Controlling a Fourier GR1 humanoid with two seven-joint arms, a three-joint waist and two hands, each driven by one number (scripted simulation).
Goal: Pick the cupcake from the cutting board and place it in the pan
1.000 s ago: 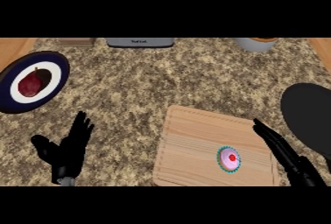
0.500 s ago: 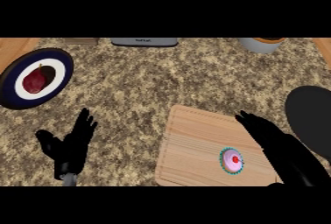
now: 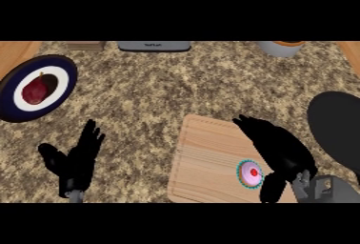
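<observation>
Pink-topped round cupcake [image 3: 250,173] on wooden cutting board [image 3: 207,157]; right hand [image 3: 281,151] open just beside it, holding nothing, ready to grab.

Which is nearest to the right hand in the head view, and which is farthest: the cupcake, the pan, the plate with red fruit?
1. cupcake, just beside the right hand, on the cutting board.
2. pan, at the right edge.
3. plate, far left.

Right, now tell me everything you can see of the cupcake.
The cupcake is small and round, seen from above: pale pink top, a red dot in the middle, a teal ruffled wrapper edge. It stands on the wooden cutting board, near its lower right. The right hand is right beside it, thumb close to its edge, not closed round it.
</observation>
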